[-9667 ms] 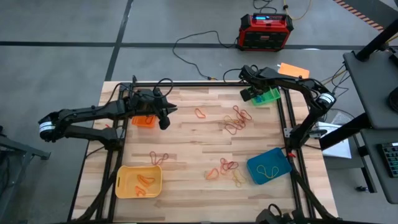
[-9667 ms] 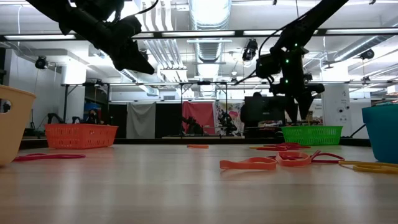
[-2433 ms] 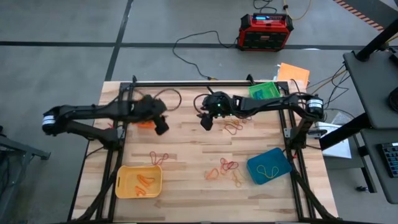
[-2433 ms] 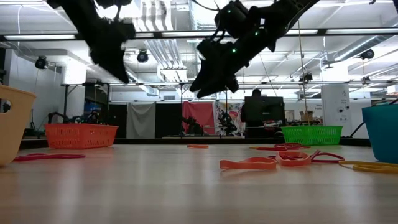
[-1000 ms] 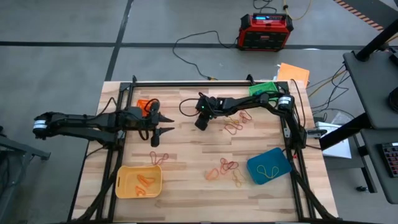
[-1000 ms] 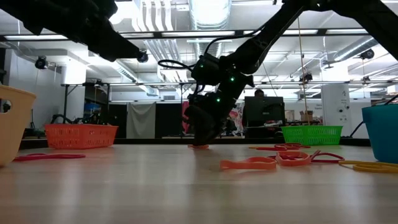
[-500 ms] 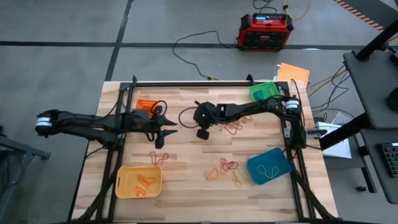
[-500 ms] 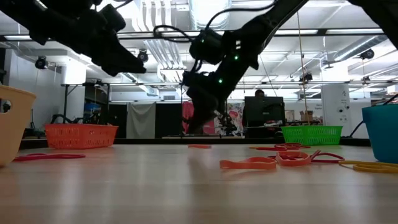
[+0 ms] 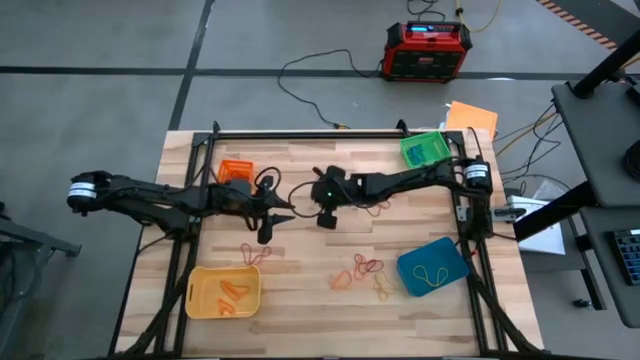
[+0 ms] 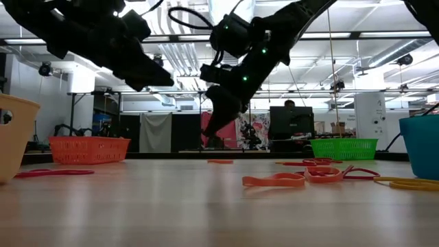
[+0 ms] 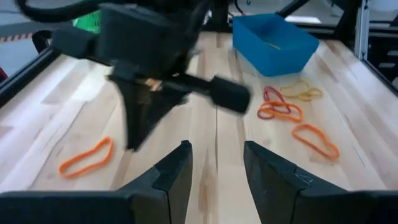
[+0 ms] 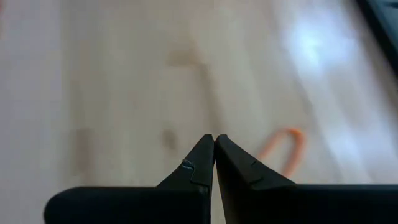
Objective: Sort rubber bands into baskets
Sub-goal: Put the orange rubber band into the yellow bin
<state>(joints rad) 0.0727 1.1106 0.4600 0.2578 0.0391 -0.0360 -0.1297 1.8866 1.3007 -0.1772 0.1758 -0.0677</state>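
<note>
My right gripper [image 9: 325,216] hangs shut over the middle of the table, with nothing between its fingertips [image 12: 214,140]. An orange rubber band [image 12: 285,148] lies flat on the wood just beyond them, also seen in the low view [image 10: 219,161]. My left gripper [image 9: 268,226] is open and empty [image 11: 216,152], above the table just left of the right one. More rubber bands lie in clusters [image 9: 378,200] [image 9: 356,270] [image 9: 255,252]. The orange [image 9: 236,170], green [image 9: 425,150], blue [image 9: 432,266] and yellow [image 9: 222,292] baskets stand toward the corners.
A black frame rail [image 9: 300,134] runs along the table's far edge and side rails run down both sides. Black cables loop over the wood near both wrists [image 9: 300,185]. A red-black box [image 9: 428,50] sits on the floor beyond the table.
My right gripper has swung from near the green basket toward the orange band, which stays lying on the wood. It has also come a little toward the near edge. My left gripper has moved toward the table's near edge.
</note>
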